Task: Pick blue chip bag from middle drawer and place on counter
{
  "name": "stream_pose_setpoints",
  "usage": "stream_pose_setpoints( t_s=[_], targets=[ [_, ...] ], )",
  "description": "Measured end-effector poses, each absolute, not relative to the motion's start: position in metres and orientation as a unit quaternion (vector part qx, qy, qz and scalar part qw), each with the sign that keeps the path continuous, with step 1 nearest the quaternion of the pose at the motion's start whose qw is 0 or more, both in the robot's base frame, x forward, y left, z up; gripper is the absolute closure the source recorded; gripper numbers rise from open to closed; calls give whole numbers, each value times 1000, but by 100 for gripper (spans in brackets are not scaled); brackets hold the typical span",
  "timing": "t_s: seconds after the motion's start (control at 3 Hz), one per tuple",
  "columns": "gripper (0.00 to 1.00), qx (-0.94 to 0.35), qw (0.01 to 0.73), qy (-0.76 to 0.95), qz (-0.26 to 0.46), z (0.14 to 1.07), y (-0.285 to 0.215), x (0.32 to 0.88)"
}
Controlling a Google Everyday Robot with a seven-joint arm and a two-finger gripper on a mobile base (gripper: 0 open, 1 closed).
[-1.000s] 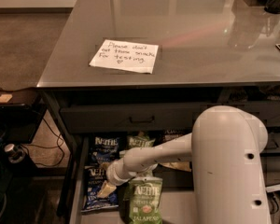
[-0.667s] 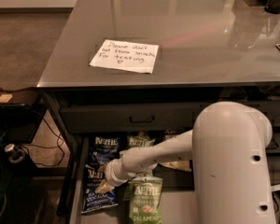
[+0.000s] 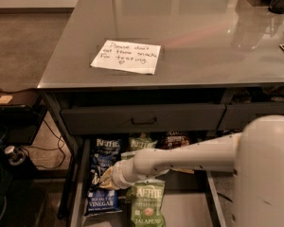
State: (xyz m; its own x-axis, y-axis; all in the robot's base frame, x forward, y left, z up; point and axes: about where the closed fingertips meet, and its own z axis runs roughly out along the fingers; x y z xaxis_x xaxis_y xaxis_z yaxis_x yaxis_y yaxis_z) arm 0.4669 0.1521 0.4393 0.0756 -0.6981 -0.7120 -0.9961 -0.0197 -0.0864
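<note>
Camera view. Arm (image 3: 189, 156) reaches leftward into the open middle drawer (image 3: 185, 208). Gripper (image 3: 105, 178) sits low over the mid-section of the blue chip bag (image 3: 100, 203). The white logo shows behind the gripper and the "VINEGAR" band in front of it. Contact with the bag cannot be told. Just right of the gripper lies a green Kettle bag (image 3: 147, 203). Behind the gripper and above it is the shut drawer front with bar handle (image 3: 144, 120), then the counter (image 3: 203, 46) bearing a handwritten note (image 3: 126, 56).
</note>
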Motion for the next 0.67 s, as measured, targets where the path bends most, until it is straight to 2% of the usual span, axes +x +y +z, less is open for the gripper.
stream_pose_setpoints(
  t_s=[0.67],
  targets=[
    [100,-642,347,623,280,522,93,472]
  ],
)
